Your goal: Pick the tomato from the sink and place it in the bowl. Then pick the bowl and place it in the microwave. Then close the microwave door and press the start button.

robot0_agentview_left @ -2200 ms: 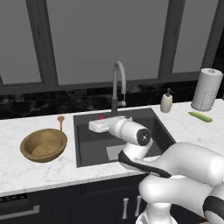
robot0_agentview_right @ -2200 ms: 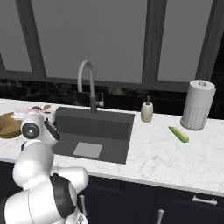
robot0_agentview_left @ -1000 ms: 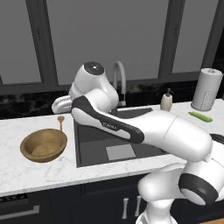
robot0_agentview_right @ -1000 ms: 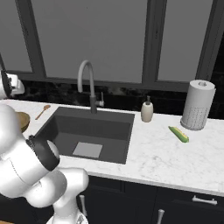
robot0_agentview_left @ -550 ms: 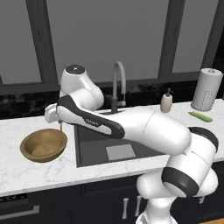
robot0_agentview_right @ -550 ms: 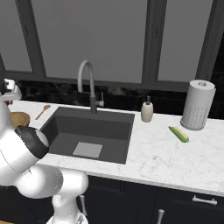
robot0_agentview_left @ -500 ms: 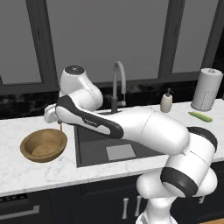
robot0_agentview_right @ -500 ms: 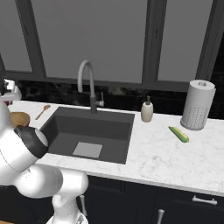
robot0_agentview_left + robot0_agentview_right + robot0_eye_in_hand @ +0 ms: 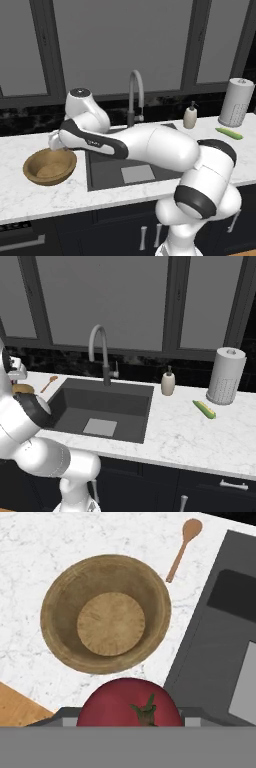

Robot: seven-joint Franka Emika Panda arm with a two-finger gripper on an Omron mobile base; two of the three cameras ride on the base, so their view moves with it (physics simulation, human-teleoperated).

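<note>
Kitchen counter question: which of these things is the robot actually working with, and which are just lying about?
Part of the job:
- tomato, held in the fingers above the counter
- bowl, empty, on the counter
- sink

Just lying about:
- wooden spoon beside the bowl
- soap bottle
- paper towel roll
- ear of corn
- faucet

We are looking at a home kitchen: a dark sink [image 9: 102,406] with a tall curved faucet [image 9: 98,348] is sitting in a white marble counter [image 9: 185,438], dark cabinets are running below, and a soap bottle [image 9: 168,382], paper towel roll [image 9: 226,376] and wooden spoon [image 9: 49,383] are standing around it.
</note>
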